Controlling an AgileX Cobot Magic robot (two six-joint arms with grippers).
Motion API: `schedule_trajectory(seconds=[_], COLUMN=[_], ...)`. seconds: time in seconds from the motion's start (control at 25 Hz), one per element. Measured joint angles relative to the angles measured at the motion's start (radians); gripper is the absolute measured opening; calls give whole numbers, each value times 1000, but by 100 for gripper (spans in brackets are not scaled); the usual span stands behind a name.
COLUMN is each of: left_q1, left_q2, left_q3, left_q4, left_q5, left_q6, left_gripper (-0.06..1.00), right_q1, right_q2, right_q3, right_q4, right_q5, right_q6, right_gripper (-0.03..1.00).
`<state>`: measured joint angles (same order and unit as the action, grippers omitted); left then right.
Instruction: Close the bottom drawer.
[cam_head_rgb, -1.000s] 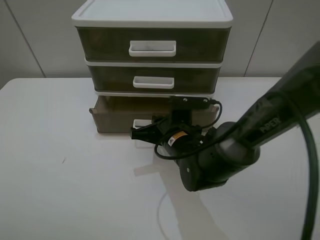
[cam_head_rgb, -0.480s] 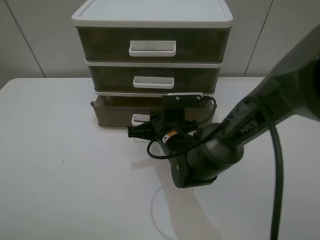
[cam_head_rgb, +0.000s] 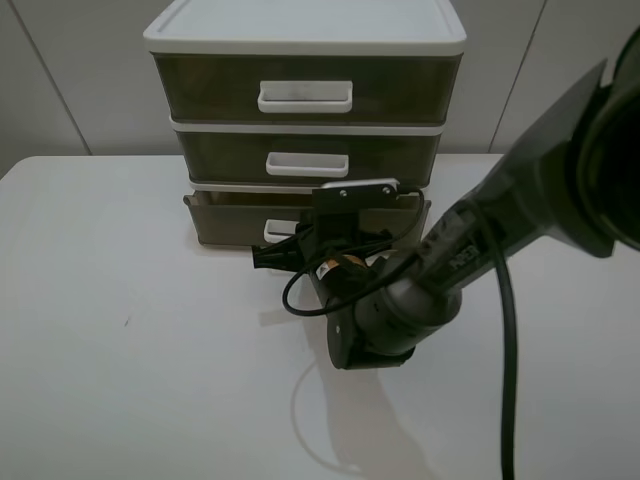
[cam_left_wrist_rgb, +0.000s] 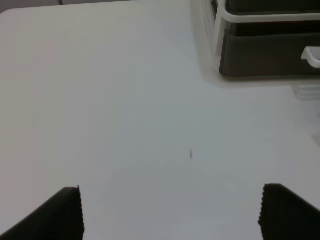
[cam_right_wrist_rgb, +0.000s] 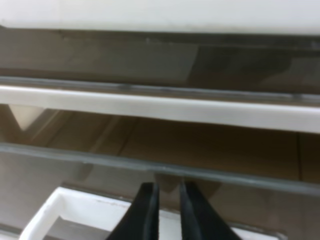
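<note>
The bottom drawer (cam_head_rgb: 225, 224), smoky brown with a white loop handle (cam_head_rgb: 277, 233), sticks out a little from the white-framed three-drawer unit (cam_head_rgb: 304, 38). My right gripper (cam_head_rgb: 264, 256) is at its front, by the handle. In the right wrist view the two dark fingertips (cam_right_wrist_rgb: 145, 207) stand almost together against the drawer front (cam_right_wrist_rgb: 235, 210), just beside the white handle (cam_right_wrist_rgb: 70, 210); the gripper (cam_right_wrist_rgb: 167, 200) is shut and holds nothing. My left gripper (cam_left_wrist_rgb: 170, 210) is open over bare table, away from the unit's lower corner (cam_left_wrist_rgb: 260, 55).
The middle drawer (cam_head_rgb: 305, 160) and the taller top drawer (cam_head_rgb: 305, 92) are closed. The white table (cam_head_rgb: 120, 330) stretches to the left and front. The right arm's dark body and cable (cam_head_rgb: 400, 300) lie in front of the unit. A wall stands behind.
My right gripper has moved toward the unit, and the bottom drawer has slid inward with it; it now sticks out less. The left arm has not visibly moved.
</note>
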<state>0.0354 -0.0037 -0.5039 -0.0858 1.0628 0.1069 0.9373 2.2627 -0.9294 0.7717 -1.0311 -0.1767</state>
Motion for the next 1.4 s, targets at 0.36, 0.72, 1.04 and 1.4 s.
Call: schedule_trajectory(seconds=[0.36, 0.72, 1.04, 1.4], left_q1=[0, 0, 0, 0], left_q2=[0, 0, 0, 0], left_q3=[0, 0, 0, 0], left_q4=[0, 0, 0, 0], left_q5=[0, 0, 0, 0], left_q6=[0, 0, 0, 0], left_gripper=[72, 72, 72, 72], right_q1=[-18, -35, -31, -24], right_q2=[15, 24, -17, -202], right_q3=[-41, -56, -36, 111], right_q4=[15, 26, 35, 35], right_q5=[-3, -10, 19, 187], right_q6=[-9, -9, -9, -10], right_gripper=[2, 2, 2, 2])
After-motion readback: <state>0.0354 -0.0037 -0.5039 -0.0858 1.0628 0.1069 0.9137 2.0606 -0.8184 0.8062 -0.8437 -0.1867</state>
